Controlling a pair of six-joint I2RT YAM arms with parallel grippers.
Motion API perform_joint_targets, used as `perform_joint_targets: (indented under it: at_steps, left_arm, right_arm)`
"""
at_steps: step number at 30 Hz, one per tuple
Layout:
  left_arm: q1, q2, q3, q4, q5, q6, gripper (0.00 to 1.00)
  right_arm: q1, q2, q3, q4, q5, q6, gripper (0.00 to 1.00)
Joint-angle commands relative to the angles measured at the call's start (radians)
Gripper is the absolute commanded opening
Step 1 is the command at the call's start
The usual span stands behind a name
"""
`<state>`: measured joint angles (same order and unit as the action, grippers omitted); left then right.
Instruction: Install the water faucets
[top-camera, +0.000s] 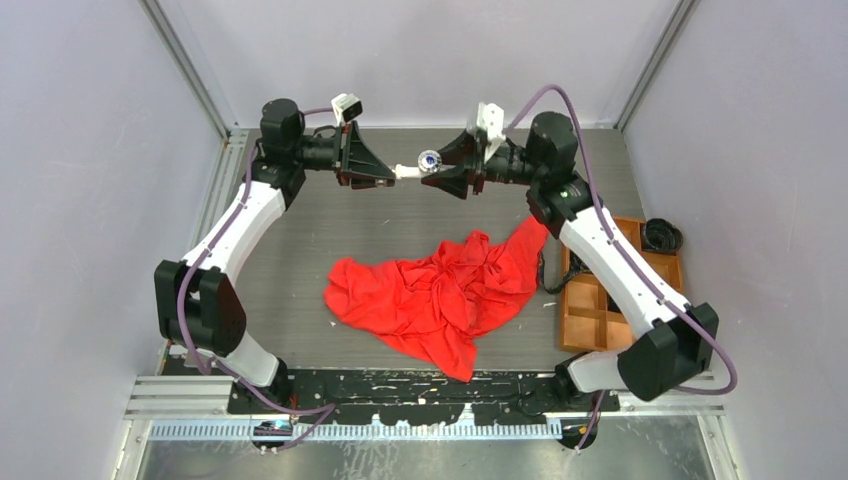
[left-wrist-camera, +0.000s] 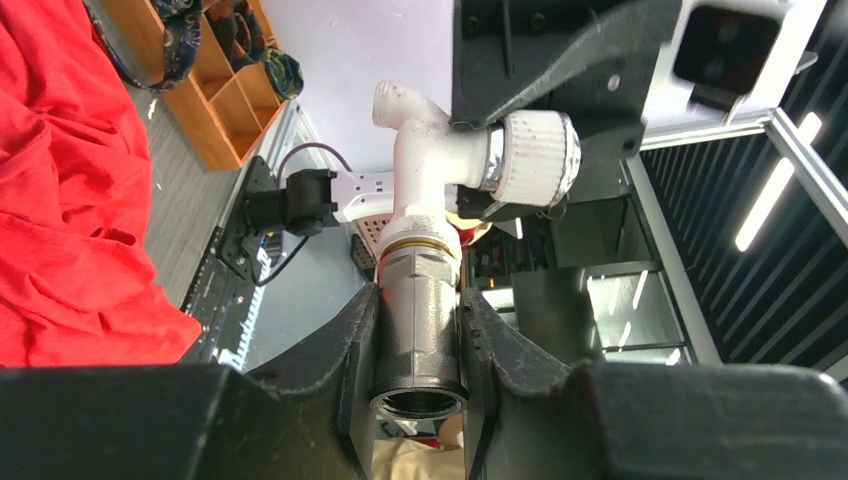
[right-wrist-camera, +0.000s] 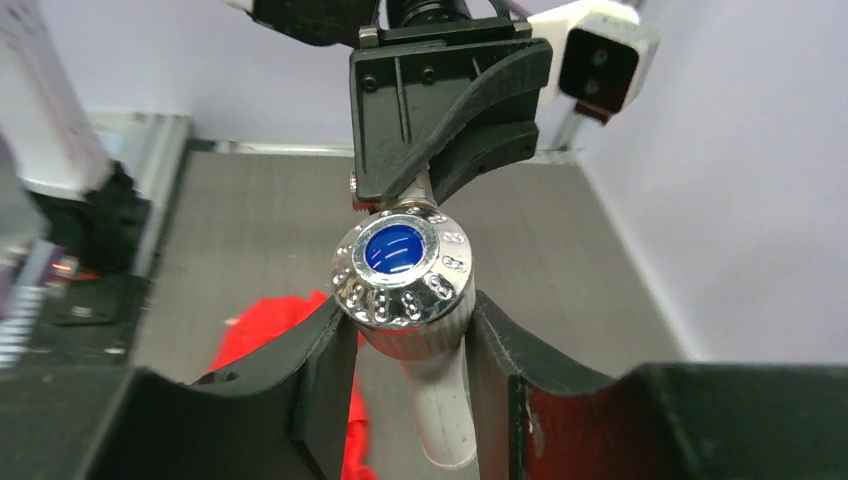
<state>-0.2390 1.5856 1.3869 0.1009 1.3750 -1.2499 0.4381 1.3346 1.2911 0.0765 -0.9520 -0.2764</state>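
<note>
The white faucet (top-camera: 413, 169) hangs in the air between my two grippers, above the far part of the table. My left gripper (top-camera: 383, 178) is shut on the grey metal fitting (left-wrist-camera: 420, 310). The faucet's brassy thread sits in the top of that fitting, and the white body (left-wrist-camera: 423, 170) rises from it with the spout pointing away. My right gripper (top-camera: 441, 172) is shut on the round knob (right-wrist-camera: 400, 270) with the blue mark. Both of its fingers press the knob's ribbed sides, and the white spout (right-wrist-camera: 447, 415) hangs below. In the right wrist view the left gripper (right-wrist-camera: 440, 110) shows behind the knob.
A crumpled red cloth (top-camera: 440, 290) lies mid-table below the grippers. An orange compartment tray (top-camera: 600, 300) stands at the right, with a black coiled part (top-camera: 662, 235) at its far end. The left wrist view also shows the tray (left-wrist-camera: 215, 90) and the cloth (left-wrist-camera: 60, 180).
</note>
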Motion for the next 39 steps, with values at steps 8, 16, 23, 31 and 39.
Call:
perform_joint_targets:
  at_steps: [8,16,23,31,39]
  left_arm:
    - [-0.014,-0.056,0.046,0.015,-0.004,0.285,0.00]
    - [-0.015,-0.112,0.048,-0.288,-0.067,0.703,0.00]
    - [-0.014,-0.160,0.042,-0.291,-0.070,0.671,0.00]
    - [-0.011,-0.114,0.032,-0.214,-0.070,0.380,0.00]
    - [-0.005,-0.038,0.031,-0.113,-0.133,0.056,0.00]
  right_arm:
    - [-0.090,0.200,-0.062,0.607,-0.281,1.425,0.19]
    - [-0.097,0.206,-0.247,0.781,-0.116,1.711,0.10]
    - [-0.134,0.167,-0.237,0.650,-0.011,1.567,0.83]
    - [-0.150,-0.115,-0.109,-0.093,0.422,0.831,1.00]
    - [-0.071,-0.440,-0.378,0.205,0.555,0.308,1.00]
